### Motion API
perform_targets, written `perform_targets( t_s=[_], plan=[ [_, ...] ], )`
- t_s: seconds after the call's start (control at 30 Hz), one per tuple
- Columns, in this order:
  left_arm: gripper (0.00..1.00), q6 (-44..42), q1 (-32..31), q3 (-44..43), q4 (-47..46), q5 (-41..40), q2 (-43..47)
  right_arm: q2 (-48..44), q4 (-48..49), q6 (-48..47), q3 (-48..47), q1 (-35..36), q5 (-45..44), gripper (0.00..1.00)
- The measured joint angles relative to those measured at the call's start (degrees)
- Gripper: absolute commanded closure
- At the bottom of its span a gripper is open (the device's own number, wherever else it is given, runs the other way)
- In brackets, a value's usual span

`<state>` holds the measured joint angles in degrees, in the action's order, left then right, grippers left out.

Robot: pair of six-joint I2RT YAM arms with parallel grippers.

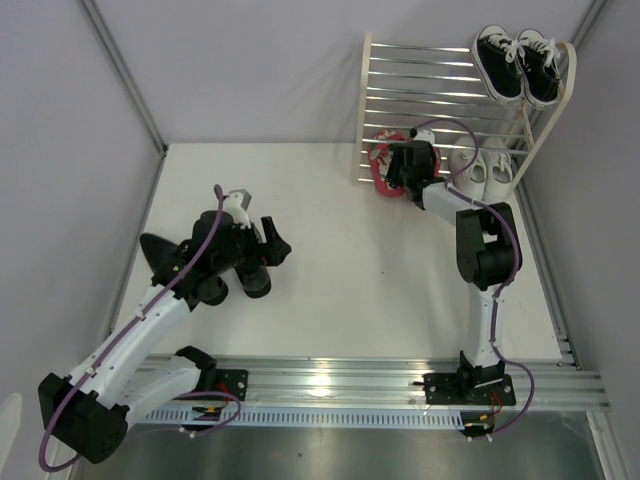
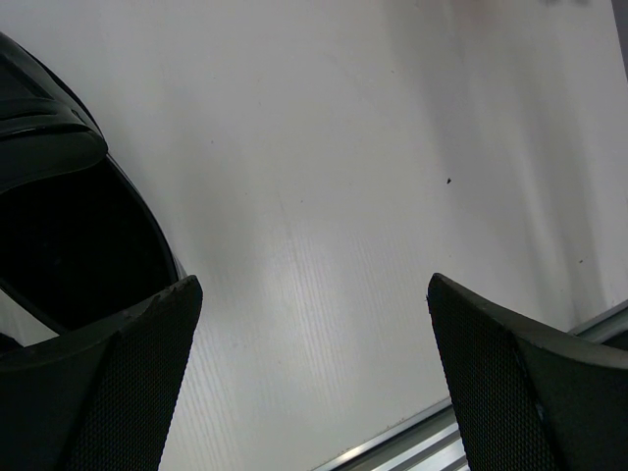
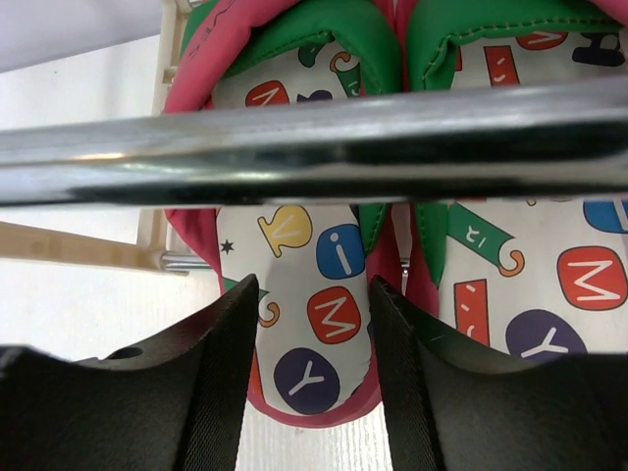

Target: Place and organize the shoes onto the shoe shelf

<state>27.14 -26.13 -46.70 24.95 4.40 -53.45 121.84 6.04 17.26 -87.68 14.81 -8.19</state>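
The rack (image 1: 432, 92) stands at the far right corner of the table (image 1: 330, 230). Black canvas sneakers (image 1: 520, 65) sit on the right end of its upper bars. White sneakers (image 1: 483, 165) sit on the right of the lower tier. The red flip-flops (image 1: 383, 165) lie side by side at the left end of that tier, heels toward the near edge.

The right gripper (image 1: 410, 165) is over the flip-flops. In the wrist view the right gripper (image 3: 312, 285) has its jaws about half apart. The heel of one of the flip-flops (image 3: 294, 231) shows in the gap, and a rack bar (image 3: 314, 137) crosses just beyond the fingertips. I cannot tell whether the fingers pinch the sole or only straddle it.

The dress shoes (image 1: 160, 255) lie near the table's left edge, partly hidden under the left arm. The left gripper (image 1: 272, 248) hangs just right of them, jaws wide and holding nothing. Its wrist view shows bare table between the fingers of the left gripper (image 2: 314, 285), with a glossy dress shoe (image 2: 59, 245) beside the left finger.
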Motion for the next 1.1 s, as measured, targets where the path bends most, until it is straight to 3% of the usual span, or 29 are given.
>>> perform_targets(
  t_s=[0.17, 0.3, 0.43, 0.77, 1.1],
  plan=[
    [0.01, 0.0, 0.0, 0.2, 0.0, -0.3, 0.3, -0.4, -1.1, 0.3, -0.2, 0.1, 0.1, 0.45],
    [0.01, 0.0, 0.0, 0.2, 0.0, -0.3, 0.3, -3.4, -2.8, -0.3, 1.0, 0.6, 0.3, 0.24],
    [0.01, 0.0, 0.0, 0.2, 0.0, -0.3, 0.3, -9.8, -2.8, -2.4, 4.0, 1.2, 0.5, 0.13],
    [0.01, -0.2, -0.6, 0.2, 0.0, -0.1, 0.6, -26.5, -2.0, -5.3, 9.3, -1.3, -1.4, 0.15],
    [0.01, -0.3, -2.9, 0.2, 0.0, 0.3, -0.6, -33.8, -3.5, 0.2, 31.1, -3.2, -3.8, 0.31]
  ],
)
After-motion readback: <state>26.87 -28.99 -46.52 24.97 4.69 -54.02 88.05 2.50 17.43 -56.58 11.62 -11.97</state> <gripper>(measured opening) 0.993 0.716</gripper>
